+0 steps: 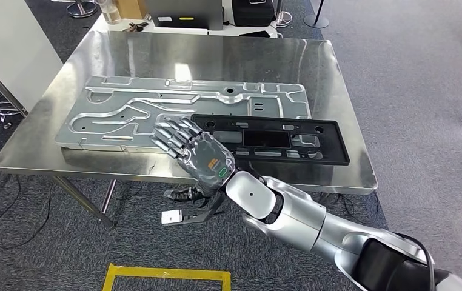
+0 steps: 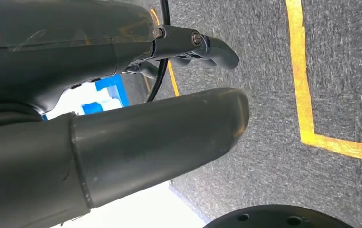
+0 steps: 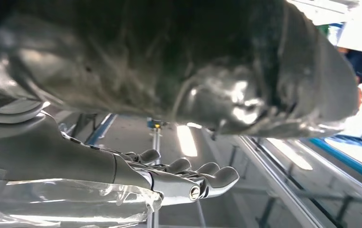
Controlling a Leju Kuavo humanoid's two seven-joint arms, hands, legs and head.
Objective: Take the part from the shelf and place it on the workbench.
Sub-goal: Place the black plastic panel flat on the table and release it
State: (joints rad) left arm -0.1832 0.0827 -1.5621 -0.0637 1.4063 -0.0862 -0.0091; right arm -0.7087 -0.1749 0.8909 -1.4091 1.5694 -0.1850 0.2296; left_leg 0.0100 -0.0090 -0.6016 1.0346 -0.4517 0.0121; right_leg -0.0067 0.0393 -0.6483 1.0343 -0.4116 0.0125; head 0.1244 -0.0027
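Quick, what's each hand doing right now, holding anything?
Left hand: hanging over the floor; open or closed cannot be told.
Right hand: open, fingers spread, holding nothing.

Your right arm [image 1: 289, 212] is silver with rounded joint shells; the right hand [image 1: 207, 156] wears a clear cover with an orange mark; its fingers [image 1: 171, 134] are metallic.

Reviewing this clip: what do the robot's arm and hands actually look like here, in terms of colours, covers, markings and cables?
The right arm is glossy silver in rounded segments, black toward the shoulder. The right hand has metallic silver fingers, its back under a clear cover bearing an orange mark and a green oval. The left hand shows a thick dark grey thumb, darker fingers and a black cable.
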